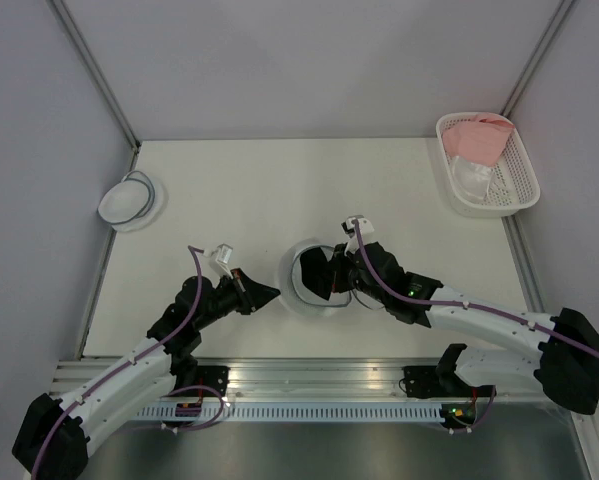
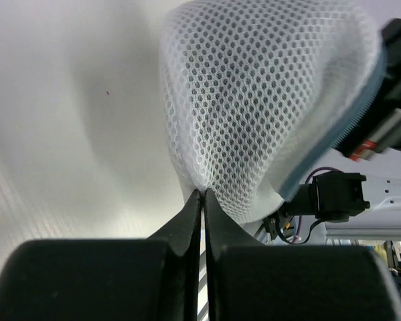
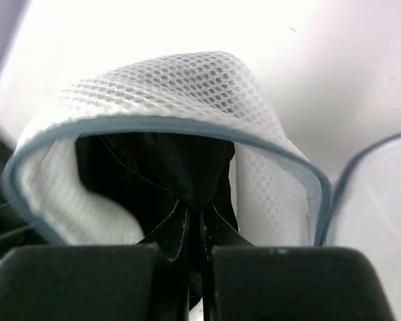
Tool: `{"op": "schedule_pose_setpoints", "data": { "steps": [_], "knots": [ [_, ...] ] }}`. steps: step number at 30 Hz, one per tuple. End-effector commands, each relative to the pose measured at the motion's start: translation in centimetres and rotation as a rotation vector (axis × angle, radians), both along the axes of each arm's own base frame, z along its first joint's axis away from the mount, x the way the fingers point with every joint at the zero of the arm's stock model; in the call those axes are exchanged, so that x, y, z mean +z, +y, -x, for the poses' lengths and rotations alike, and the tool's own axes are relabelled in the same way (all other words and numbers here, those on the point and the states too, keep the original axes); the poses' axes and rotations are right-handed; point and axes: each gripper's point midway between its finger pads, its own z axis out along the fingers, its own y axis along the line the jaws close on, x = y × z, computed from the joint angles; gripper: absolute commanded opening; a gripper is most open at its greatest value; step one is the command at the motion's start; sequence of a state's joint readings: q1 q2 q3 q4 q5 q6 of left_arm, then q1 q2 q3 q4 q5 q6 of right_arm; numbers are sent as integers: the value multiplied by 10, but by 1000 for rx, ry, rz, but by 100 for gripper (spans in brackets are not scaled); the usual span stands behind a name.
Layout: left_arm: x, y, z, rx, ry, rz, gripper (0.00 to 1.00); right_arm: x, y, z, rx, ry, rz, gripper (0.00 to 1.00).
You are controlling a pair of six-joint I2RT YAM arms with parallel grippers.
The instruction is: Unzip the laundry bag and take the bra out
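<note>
While the top camera looks down on the desk [image 1: 239, 190], the laundry bag [image 1: 301, 285] lies near the front middle, between the two arms. The left gripper [image 1: 273, 293] touches the bag's left edge. The right gripper [image 1: 326, 276] reaches into the bag from the right, and its dark fingers cover most of the opening, so I cannot tell from this view what they hold. At the far right corner stands a white basket [image 1: 524, 178] with a pink cloth [image 1: 479, 135] in it. A small white dome [image 1: 129, 198] sits well apart at the left side of the desk.

From the left wrist, the two black fingers [image 2: 187, 217] are pressed together, and a fold of the white mesh is pinched between their tips. The bag rises above them like a dome, with its grey-blue zipper rim at the right side.

From the right wrist, the bag's mouth is open and the grey-blue rim arches over it. Inside is the black bra [image 3: 163, 157], and the right gripper is clenched on its fabric. A mesh flap [image 3: 387, 200] with the same rim shows at the right.
</note>
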State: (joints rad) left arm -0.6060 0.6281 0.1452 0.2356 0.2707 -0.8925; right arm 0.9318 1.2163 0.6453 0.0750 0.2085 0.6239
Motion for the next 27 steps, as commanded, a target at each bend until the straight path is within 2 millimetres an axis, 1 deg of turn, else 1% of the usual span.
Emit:
{"op": "schedule_pose_setpoints", "data": {
  "steps": [1,2,3,4,5,6,9,10,11,12,13,14,15,16,17,18,19,20,22,23,25,26,27],
  "knots": [
    [-6,6,-4,33,-1,-31,2,28,7,39,235,-7,-24,0],
    [-6,6,-4,36,-2,-32,2,32,15,60,367,24,-51,1],
    [-6,6,-4,36,0,-32,2,31,14,71,408,55,-46,0],
    [-5,6,-5,37,-3,-29,2,36,15,79,453,62,-64,0],
    [-5,6,-5,36,-2,-32,2,37,16,88,498,77,-72,0],
    [-4,6,-6,38,-3,-31,2,35,15,100,553,102,-72,1],
    [-2,5,-7,39,-6,-31,2,28,6,118,636,105,-65,0],
    [-2,5,-7,38,-7,-30,2,36,3,120,638,74,-82,1],
    [-2,5,-7,37,-7,-32,2,41,1,118,623,52,-97,0],
    [-5,5,-7,37,0,-36,2,46,0,111,577,15,-117,1],
    [-6,5,-6,37,1,-37,2,66,-4,108,545,-51,-161,0],
    [-7,5,-6,36,4,-39,2,79,-7,101,494,-99,-193,0],
    [-9,6,-5,33,9,-40,2,95,-16,97,439,-157,-233,0],
    [-10,6,-4,32,14,-39,2,104,-30,74,281,-202,-234,0],
    [-11,6,-3,32,15,-40,2,108,-42,65,199,-221,-226,1],
    [-13,7,-2,32,18,-42,2,120,-53,56,117,-251,-231,0],
    [-15,7,-2,33,22,-46,2,132,-78,38,-51,-296,-226,1],
    [-15,8,-2,35,21,-45,2,137,-90,34,-107,-313,-222,0],
    [-15,9,-1,37,18,-48,2,156,-114,25,-237,-359,-248,0],
    [-15,9,-1,38,17,-51,2,162,-132,18,-336,-385,-245,0],
    [-16,9,-1,38,21,-52,2,175,-153,14,-448,-418,-284,0],
    [-17,9,-1,38,23,-54,2,180,-172,9,-548,-445,-284,0],
    [-17,9,-1,38,23,-54,2,186,-182,8,-600,-460,-288,0]
  ]
}}
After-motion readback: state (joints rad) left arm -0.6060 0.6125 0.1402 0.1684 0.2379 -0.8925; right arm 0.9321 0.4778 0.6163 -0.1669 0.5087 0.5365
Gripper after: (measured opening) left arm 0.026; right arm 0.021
